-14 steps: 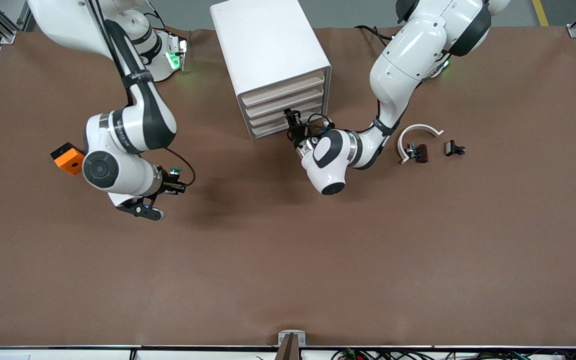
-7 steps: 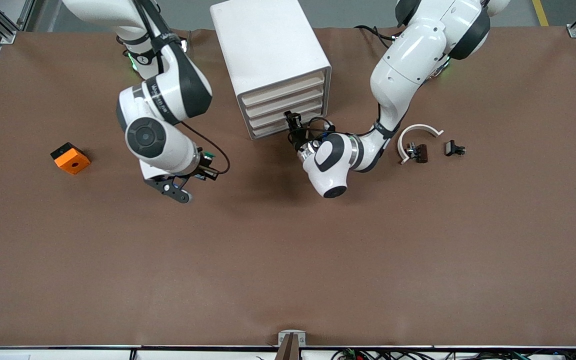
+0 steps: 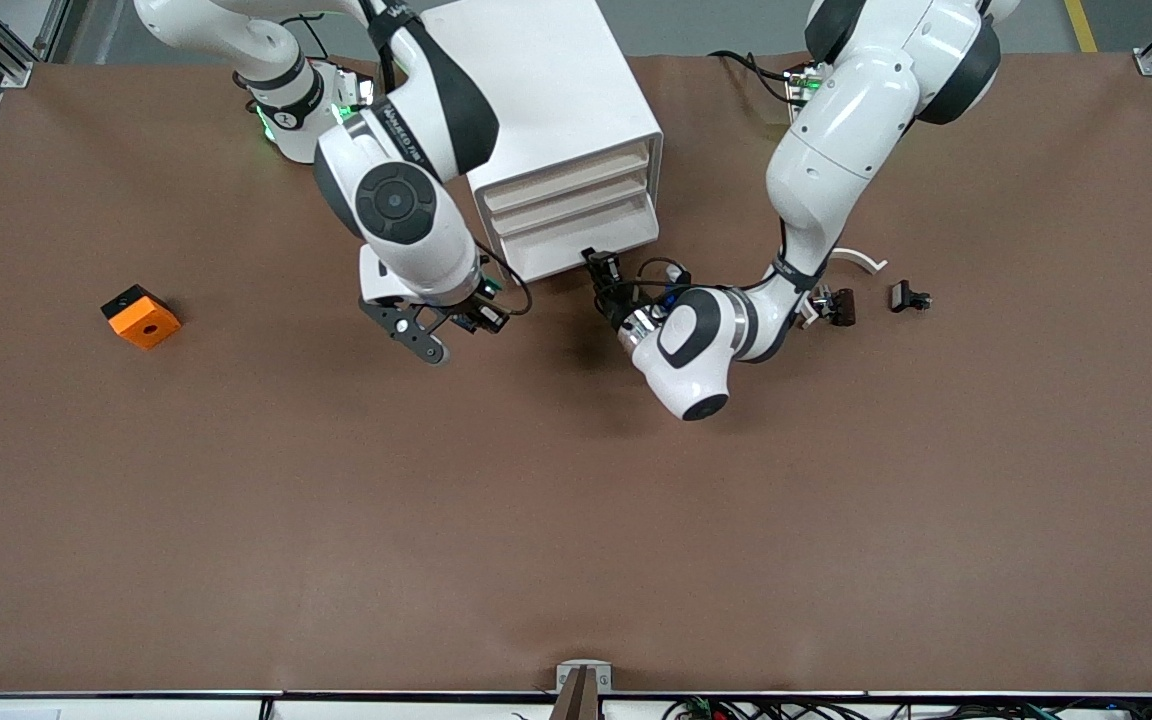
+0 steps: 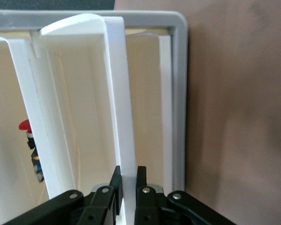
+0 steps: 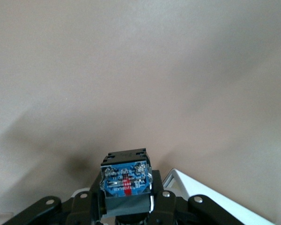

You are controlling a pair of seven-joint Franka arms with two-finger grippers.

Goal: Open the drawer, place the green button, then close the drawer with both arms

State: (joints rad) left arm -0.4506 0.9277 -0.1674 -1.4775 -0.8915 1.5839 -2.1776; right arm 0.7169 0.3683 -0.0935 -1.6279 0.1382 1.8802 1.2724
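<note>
Front view: in the upper middle of the frame we see the cabinet (image 3: 536,95) with its lowest drawer (image 3: 586,248) drawn partly out, and the left gripper (image 3: 600,270) sits right at that drawer's front edge, reaching in from the arm whose base is at the upper right; we judge it is gripping there to pull the tray open. The right gripper (image 3: 481,312) hangs over the brown surface (image 3: 576,520) just beside the drawer's corner, toward the right arm's end, carrying the button (image 3: 486,305) so that it is ready to go in once the tray is out far enough. An orange block (image 3: 140,316) lies at the left of the frame, and the small black clip pieces (image 3: 908,296) with their white band (image 3: 854,260) lie at the right. Left wrist view: at the bottom centre the left gripper (image 4: 128,180) has its jaws pinching the thin white drawer front (image 4: 119,103), and a small red-capped object (image 4: 26,125) shows at the left edge, inside the cabinet. Right wrist view: at the bottom centre the right gripper (image 5: 126,199) has its jaws pressed on the button's (image 5: 126,180) dark body, its blue underside facing the camera, over bare surface with a white corner at the lower right, which we take to be the drawer's.
</note>
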